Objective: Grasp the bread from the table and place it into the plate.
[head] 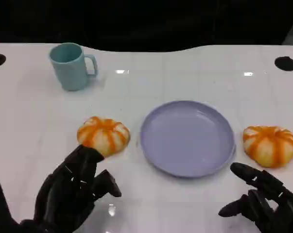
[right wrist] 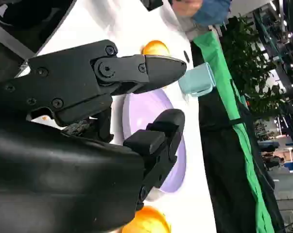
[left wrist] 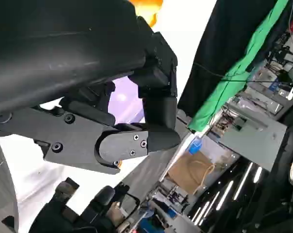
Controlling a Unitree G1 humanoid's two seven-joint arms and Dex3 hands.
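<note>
Left hand (head: 71,194) (partly open) — beside bread (head: 103,135)

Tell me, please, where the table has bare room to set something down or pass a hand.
The plate is bare inside. Open tabletop runs from the cup to the far right edge, and between the left hand and right hand. Tight: the left bread sits close to the plate and left fingertips; the right bread nears plate and right hand.
</note>
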